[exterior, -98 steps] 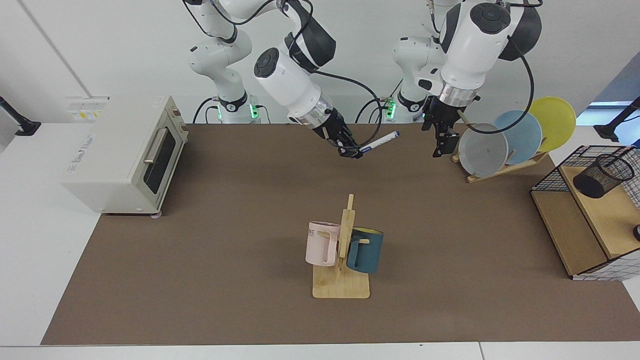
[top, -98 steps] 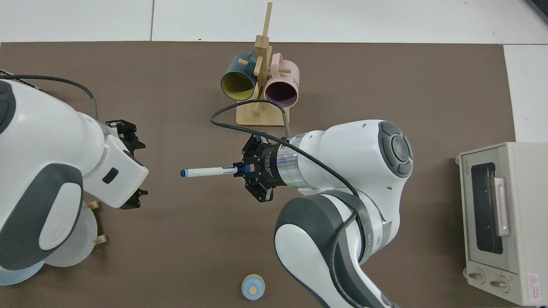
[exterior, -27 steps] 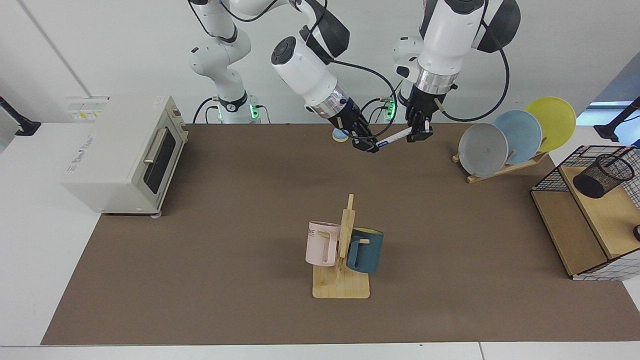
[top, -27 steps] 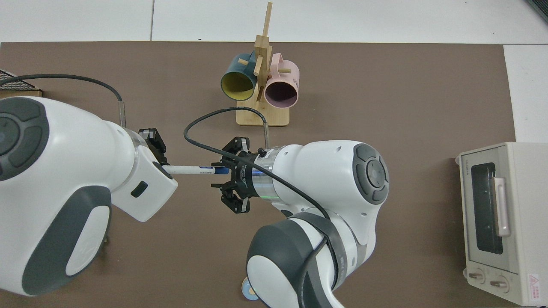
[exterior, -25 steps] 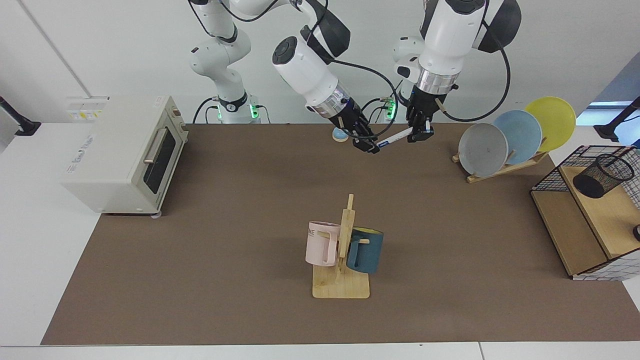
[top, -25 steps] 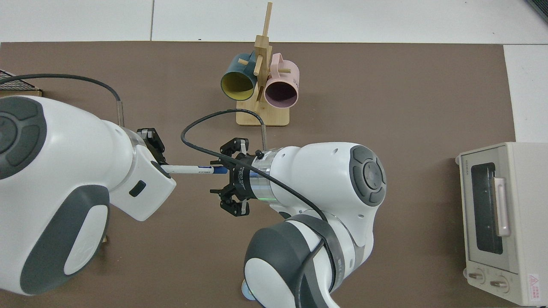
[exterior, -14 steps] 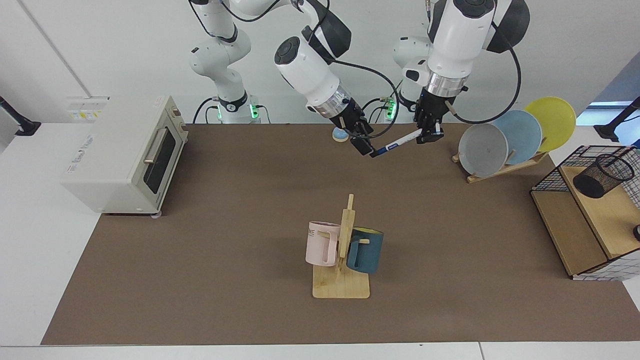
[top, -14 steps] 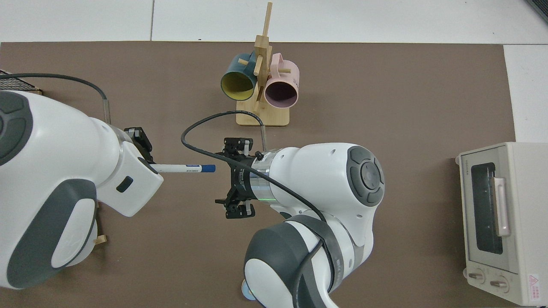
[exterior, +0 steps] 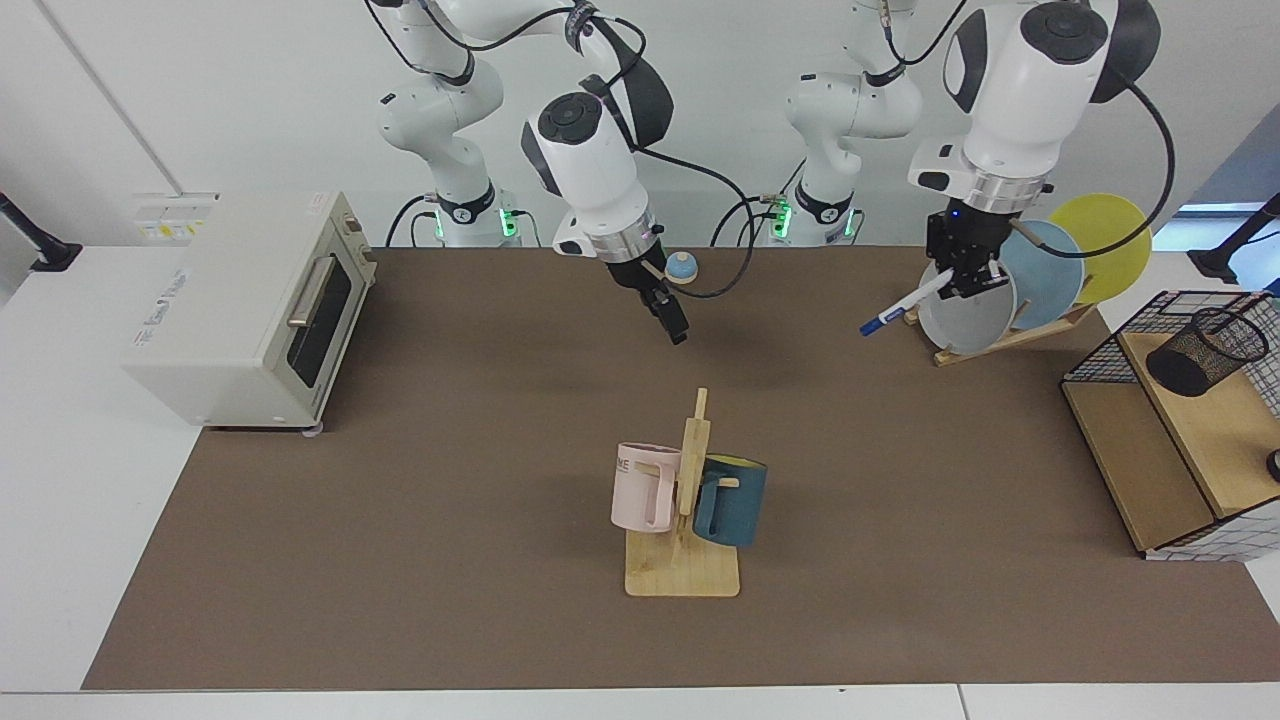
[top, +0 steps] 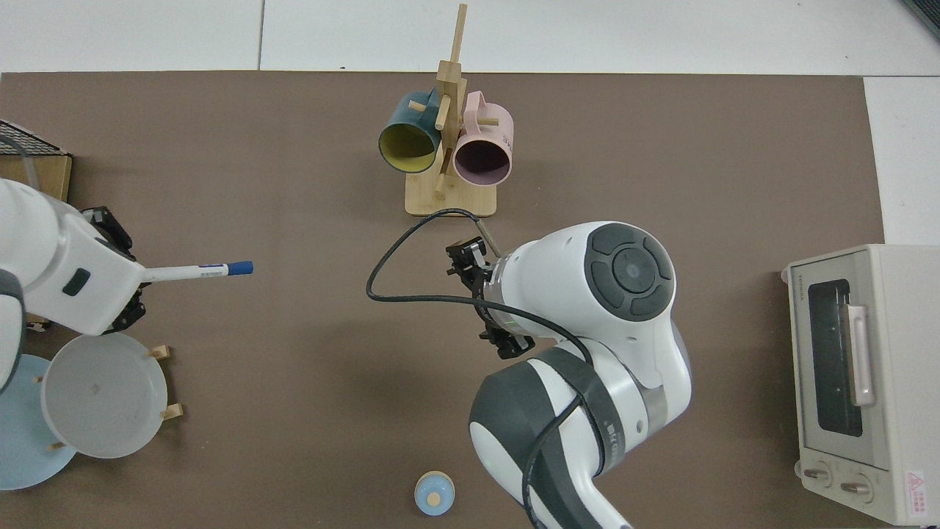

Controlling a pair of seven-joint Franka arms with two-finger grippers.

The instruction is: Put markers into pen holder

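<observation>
left gripper (exterior: 968, 283): pinching the marker (exterior: 903, 305) by its white tail end; the capped blue end juts out free, tilted down and away from the holder's side.
marker: held in the air above the mat, just in front of the plate rack (exterior: 1000, 335); touching nothing but the fingers.
handling: likely light, stiff and smooth-barrelled; held at the very end, it could pivot or slip, so a firm squeeze suits it. A hold nearer the middle would be steadier, but the end hold leaves a long free length to lower into the cup.
holder (exterior: 1205, 352): well off to the gripper's far side, on the wooden shelf (exterior: 1215, 420) inside the wire basket (exterior: 1100, 350), standing upright.
right gripper (exterior: 672, 318): well apart from the marker, hanging over the mat, holding nothing; fingers look spread in the top view (top: 488, 308), and the arm is moving.
hidden: the top view cuts off the holder and most of the left arm; the fingers' contact on the marker is masked there by the gripper body. Holder's inside is not visible.
</observation>
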